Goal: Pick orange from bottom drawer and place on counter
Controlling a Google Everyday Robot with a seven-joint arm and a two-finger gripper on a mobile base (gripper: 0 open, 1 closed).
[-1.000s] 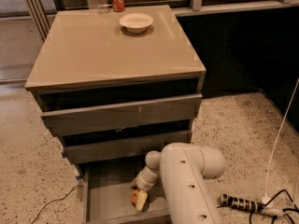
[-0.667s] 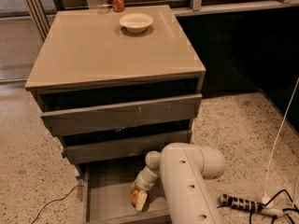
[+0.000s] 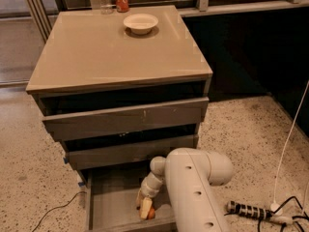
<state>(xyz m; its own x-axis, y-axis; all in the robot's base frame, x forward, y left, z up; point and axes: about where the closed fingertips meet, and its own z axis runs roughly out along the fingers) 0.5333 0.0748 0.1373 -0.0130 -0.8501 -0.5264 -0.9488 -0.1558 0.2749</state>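
Hand (image 3: 145, 208): being held low inside the bottom drawer (image 3: 108, 202), right at the orange (image 3: 151, 213), for the pick; grip cannot be told.
Orange: lying on the drawer floor.
Counter (image 3: 96, 52): being awaited above.

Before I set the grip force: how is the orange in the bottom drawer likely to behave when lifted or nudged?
The orange looks round and smooth, so it would probably roll across the flat floor of the bottom drawer if nudged. It looks small next to the gripper, which is down in the drawer beside it, so it is probably light.
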